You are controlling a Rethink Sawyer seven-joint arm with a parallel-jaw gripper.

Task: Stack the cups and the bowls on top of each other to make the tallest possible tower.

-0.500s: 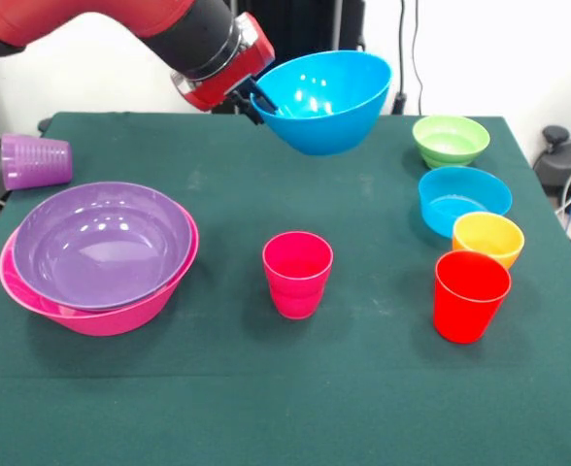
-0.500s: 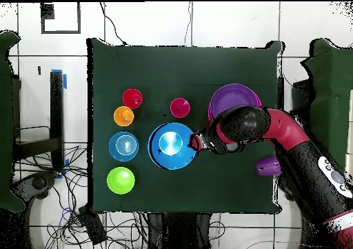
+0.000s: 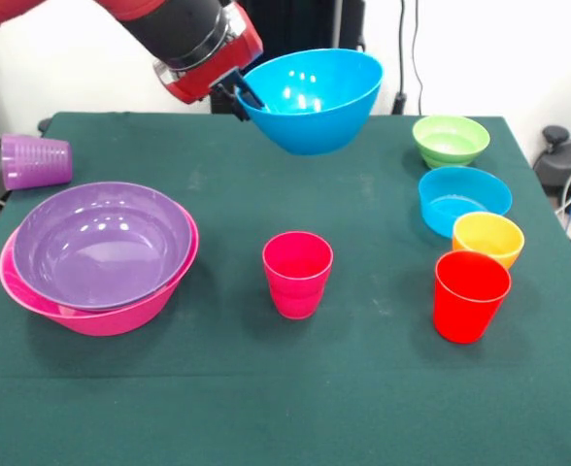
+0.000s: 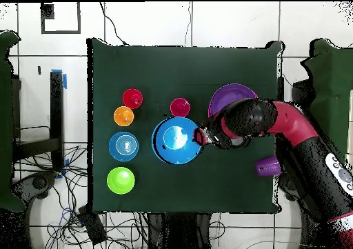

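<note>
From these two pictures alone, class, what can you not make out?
- Gripper fingertips: in the front view, hidden behind the rim of the large blue bowl.
- Huge pink bowl: its inside is covered by the large purple bowl nested in it.
- Purple bowl, overhead view: partly hidden under the arm.

bowl [image 3: 101,243] nested in bowl [image 3: 33,291], left

You've got a matt green cloth on the desk [image 3: 218,388], no shine. Big blue bowl [image 3: 313,97], purple bowl [image 3: 101,243] and pink bowl [image 3: 111,316] look like glossy smooth plastic w/ light spots. Purple cup [image 3: 35,160], far left, is translucent ribbed plastic. Red cup [image 3: 470,296] is smooth plastic.
</note>
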